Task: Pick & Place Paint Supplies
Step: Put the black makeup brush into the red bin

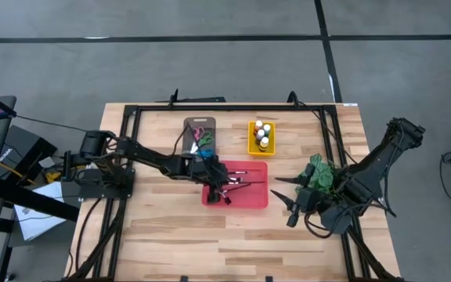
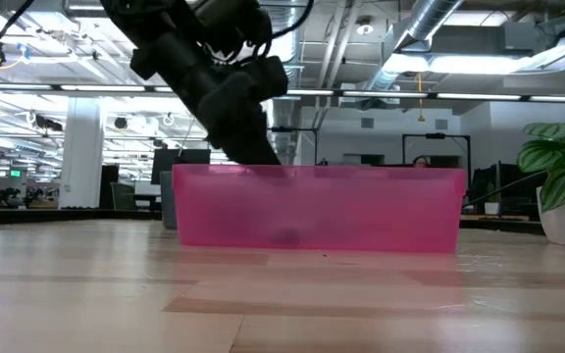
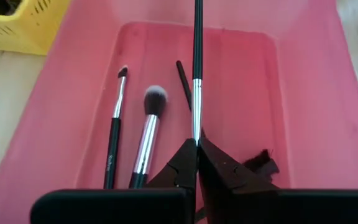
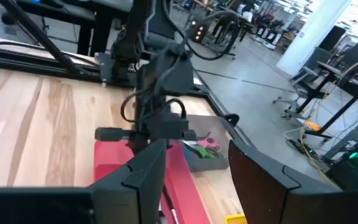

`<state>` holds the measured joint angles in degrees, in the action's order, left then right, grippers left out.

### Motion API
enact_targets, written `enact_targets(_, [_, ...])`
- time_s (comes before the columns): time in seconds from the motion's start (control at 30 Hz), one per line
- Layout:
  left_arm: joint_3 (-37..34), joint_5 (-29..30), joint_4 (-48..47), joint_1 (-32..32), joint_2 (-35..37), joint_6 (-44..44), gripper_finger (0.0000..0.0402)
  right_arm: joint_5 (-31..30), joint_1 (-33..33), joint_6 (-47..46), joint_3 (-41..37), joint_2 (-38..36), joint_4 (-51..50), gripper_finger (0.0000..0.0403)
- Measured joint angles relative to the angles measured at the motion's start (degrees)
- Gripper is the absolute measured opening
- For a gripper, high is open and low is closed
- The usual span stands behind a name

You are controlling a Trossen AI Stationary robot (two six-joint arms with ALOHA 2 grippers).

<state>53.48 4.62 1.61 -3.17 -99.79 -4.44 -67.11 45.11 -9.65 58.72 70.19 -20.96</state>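
Note:
My left gripper (image 3: 197, 144) reaches down into the red tray (image 1: 254, 198) at mid-table and is shut on a thin black-handled paintbrush (image 3: 197, 43). At least three more paintbrushes lie on the tray floor: a slim one (image 3: 113, 134), one with a fluffy head (image 3: 150, 121) and a dark thin-handled one partly under the held brush. In the low view the left arm (image 2: 229, 98) drops behind the tray's near wall (image 2: 317, 211), which hides the fingers. My right gripper (image 1: 283, 194) hangs open above the table, right of the tray, with nothing between its fingers (image 4: 138, 177). My left gripper pinches the paintbrush at the near end of its silver ferrule (image 3: 196, 127) between the two fingertips. The fingers slant down from the table's left and lie along the brush. The black handle sticks straight out beyond them over the tray floor.
A yellow tray (image 1: 251, 143) with small paint bottles stands behind the red tray. A grey tray (image 1: 188, 125) holding scissors (image 1: 203, 138) stands to its left. A green leafy plant (image 1: 320, 174) sits by the right arm. Bare wood lies along the near edge.

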Motion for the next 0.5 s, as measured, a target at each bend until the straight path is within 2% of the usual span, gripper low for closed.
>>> enact_targets(0.5, [0.12,-1.49,-4.17,0.63,-0.44,-1.43,0.0,1.27,-0.25,-0.44,0.02,0.0,-0.43,0.017])
